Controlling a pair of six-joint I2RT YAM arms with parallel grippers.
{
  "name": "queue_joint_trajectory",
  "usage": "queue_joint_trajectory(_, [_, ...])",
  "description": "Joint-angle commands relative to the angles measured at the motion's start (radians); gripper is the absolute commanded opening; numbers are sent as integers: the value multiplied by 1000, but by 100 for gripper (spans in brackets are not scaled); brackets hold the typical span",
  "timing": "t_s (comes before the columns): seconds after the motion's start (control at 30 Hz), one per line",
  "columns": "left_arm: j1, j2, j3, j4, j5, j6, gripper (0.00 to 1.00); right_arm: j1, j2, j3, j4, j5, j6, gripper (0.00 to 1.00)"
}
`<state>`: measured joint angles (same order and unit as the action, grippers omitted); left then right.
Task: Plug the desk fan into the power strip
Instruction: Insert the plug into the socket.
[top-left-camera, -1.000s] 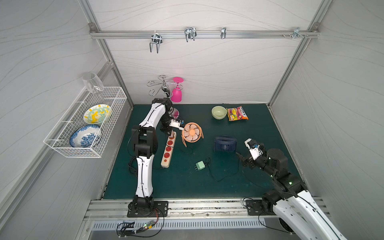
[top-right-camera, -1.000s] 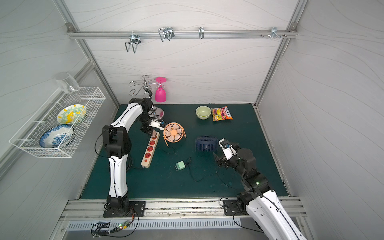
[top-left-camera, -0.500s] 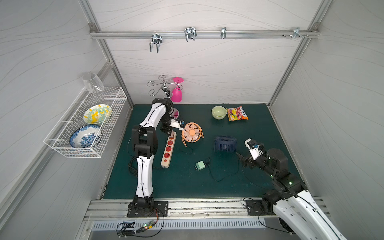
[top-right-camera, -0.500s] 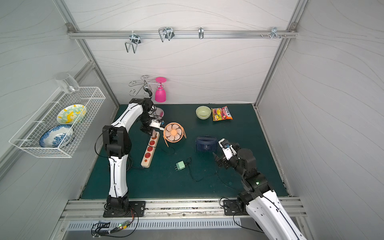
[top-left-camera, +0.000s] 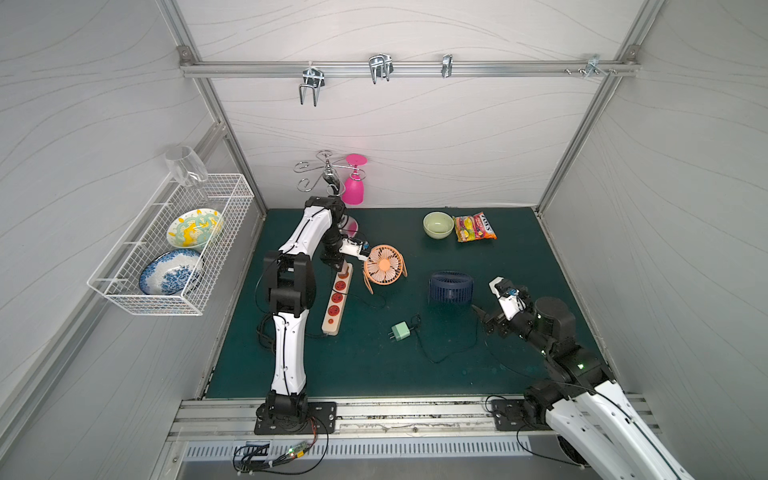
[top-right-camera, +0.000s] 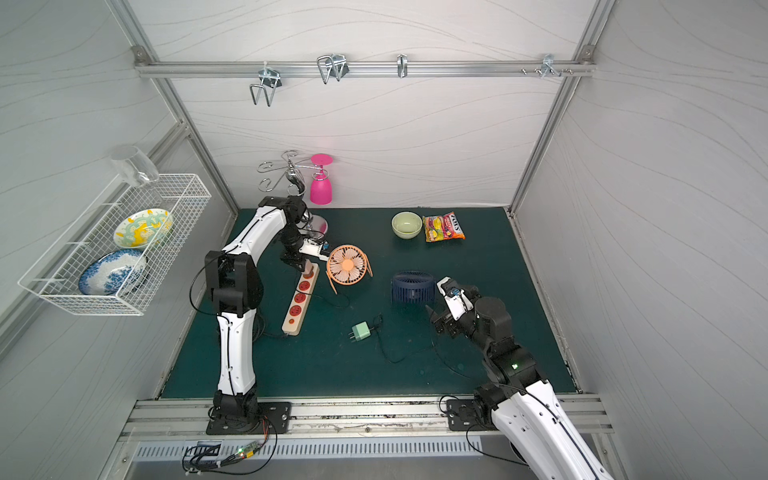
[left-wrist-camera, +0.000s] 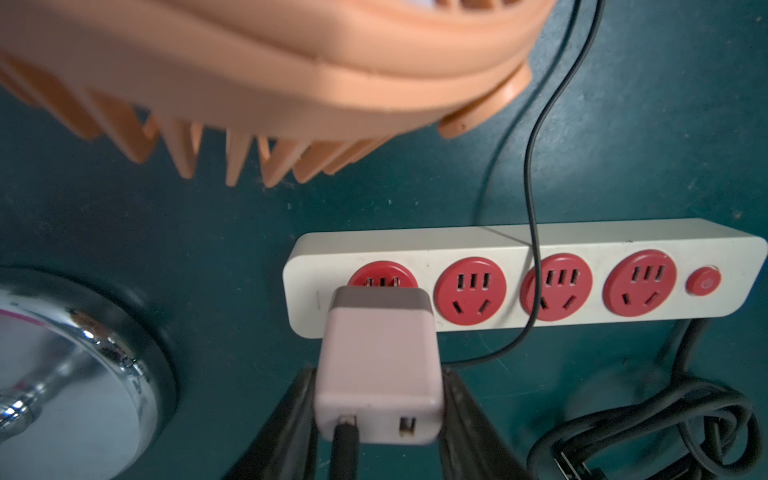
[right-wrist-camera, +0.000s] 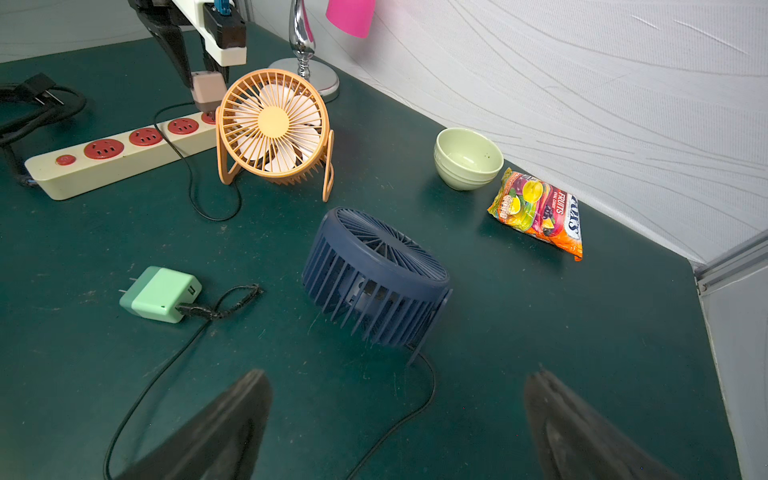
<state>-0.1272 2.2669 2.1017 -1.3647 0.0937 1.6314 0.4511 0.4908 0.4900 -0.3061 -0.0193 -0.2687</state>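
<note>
The cream power strip lies on the green mat, its red sockets facing up. My left gripper is shut on a pale pink adapter plug, which stands upright on the end socket with its prongs hidden. A black cable runs from the plug across the strip. The orange desk fan stands right beside that end. My right gripper hangs open above the mat near a dark blue fan.
A green adapter with its cable lies loose mid-mat. A green bowl and a snack bag sit at the back. A chrome rack base stands near the strip's end. A wire basket with plates hangs on the left wall.
</note>
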Motion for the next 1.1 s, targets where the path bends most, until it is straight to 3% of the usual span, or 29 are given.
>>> queue_joint_trajectory(0.0, [0,-18,31,6,-26,15,0,-6,-6,-10,24,-10,12,99])
queue_joint_trajectory(0.67, [2,-33,45,-4,-52,18,0,-6,-4,-10,27,-15,11,99])
queue_joint_trajectory(1.07, [-26,-23,-30,77,-63,-48,0,-6,-8,-10,25,-12,10,99])
